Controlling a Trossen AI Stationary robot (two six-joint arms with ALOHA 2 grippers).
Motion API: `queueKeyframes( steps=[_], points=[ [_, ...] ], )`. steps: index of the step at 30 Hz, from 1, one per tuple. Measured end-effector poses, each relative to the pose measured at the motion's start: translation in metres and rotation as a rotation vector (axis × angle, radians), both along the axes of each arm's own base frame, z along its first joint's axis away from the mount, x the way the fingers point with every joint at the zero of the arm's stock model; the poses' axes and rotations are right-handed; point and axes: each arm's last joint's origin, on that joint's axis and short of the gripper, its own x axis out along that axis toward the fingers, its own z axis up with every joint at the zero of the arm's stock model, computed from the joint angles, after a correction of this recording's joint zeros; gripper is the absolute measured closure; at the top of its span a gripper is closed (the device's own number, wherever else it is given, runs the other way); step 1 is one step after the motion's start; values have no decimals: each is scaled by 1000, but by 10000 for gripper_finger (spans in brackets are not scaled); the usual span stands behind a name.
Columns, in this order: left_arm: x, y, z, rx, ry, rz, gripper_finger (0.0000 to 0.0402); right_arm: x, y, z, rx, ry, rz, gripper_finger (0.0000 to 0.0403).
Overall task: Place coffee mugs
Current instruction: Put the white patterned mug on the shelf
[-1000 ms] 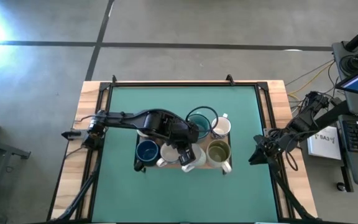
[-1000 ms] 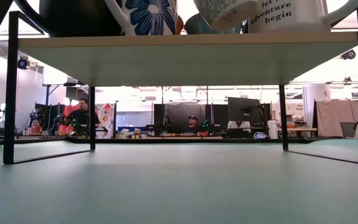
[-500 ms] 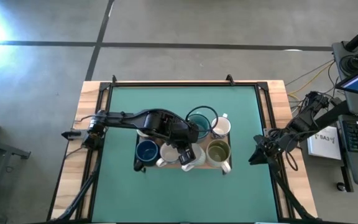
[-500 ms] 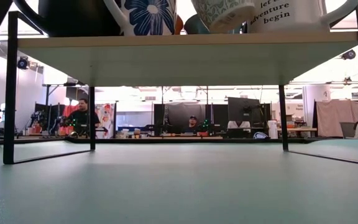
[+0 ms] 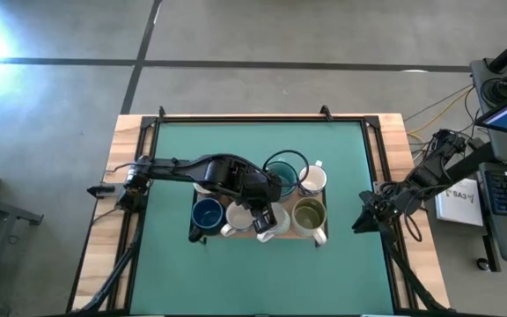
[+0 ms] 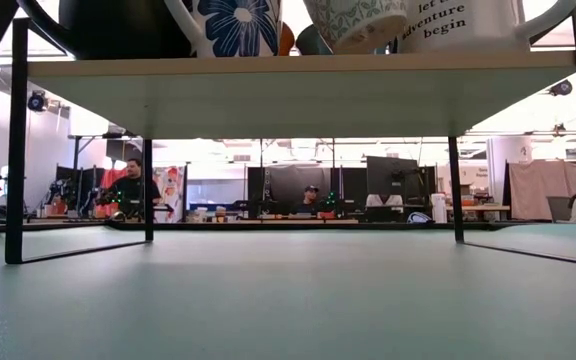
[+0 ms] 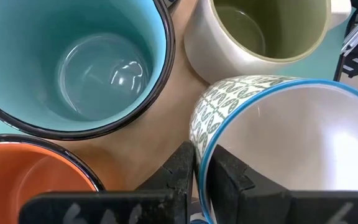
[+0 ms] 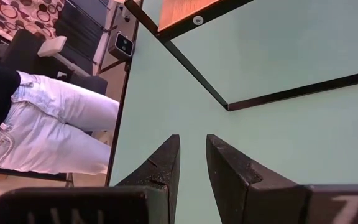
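Several mugs crowd a wooden shelf on black legs at mid-table. The left wrist view shows a teal mug, an orange mug and a cream mug with an olive-green inside. From above I also see a navy mug and white mugs. My left gripper reaches over the shelf, shut on a patterned, blue-rimmed mug. In the low view that mug is tilted just above the shelf top. My right gripper waits near the table's right edge, slightly open. My left gripper pinches the patterned mug's rim, one finger outside the wall and one finger inside. The fingers come from above, pointing down. The mug is tilted in the hold, and I cannot tell whether its bottom touches the shelf.
The held mug sits between the white mug, the olive-green one and the teal one. Green table lies open around the shelf. A person in jeans stands beyond the table's edge, and others sit far behind.
My left gripper has sunk a little with the patterned mug. In the low view the mug's bottom has come down close to the shelf top and drifted slightly toward the flowered mug.
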Motion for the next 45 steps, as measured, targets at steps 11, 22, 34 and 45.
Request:
queueKeyframes(
  steps=[11, 22, 34, 45],
  points=[
    [0, 0, 0, 0, 1, -1, 376, 0, 0, 0, 0, 0, 0, 335],
    [7, -2, -9, -14, 25, -25, 375, 0, 0, 0, 0, 0, 0, 335],
    [9, -3, -12, -21, 26, -16, 374, 0, 0, 0, -1, 0, 0, 335],
    [9, -3, -12, -29, 27, 0, 374, 0, 0, 0, 0, 0, 0, 335]
  ],
)
